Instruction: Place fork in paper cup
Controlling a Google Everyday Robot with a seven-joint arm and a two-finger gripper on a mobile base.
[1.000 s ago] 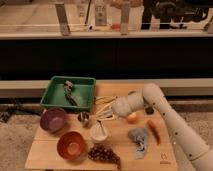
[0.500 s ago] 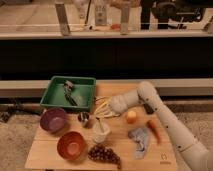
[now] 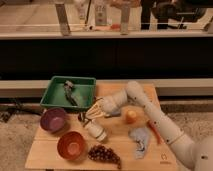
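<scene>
The white paper cup (image 3: 95, 131) sits on the wooden table (image 3: 115, 159) between the orange bowl and the orange fruit, and it looks tilted toward the upper left. My gripper (image 3: 95, 112), at the end of the white arm (image 3: 150, 112), hangs just above and behind the cup's mouth. Pale cream shapes show at its tip. I cannot make out the fork as a separate thing. A small dark metal cup (image 3: 82, 117) stands right beside the gripper on its left.
A green tray (image 3: 60, 89) holding dark items lies at the back left. A purple bowl (image 3: 53, 120) and an orange bowl (image 3: 72, 145) stand at the left. Grapes (image 3: 104, 154), an orange fruit (image 3: 131, 116), a blue cloth (image 3: 140, 140) and a red item (image 3: 153, 131) lie nearby.
My gripper has moved left and slightly down, from beside the orange fruit to just over the paper cup. The cup has tipped toward the upper left; the other things have stayed put.
</scene>
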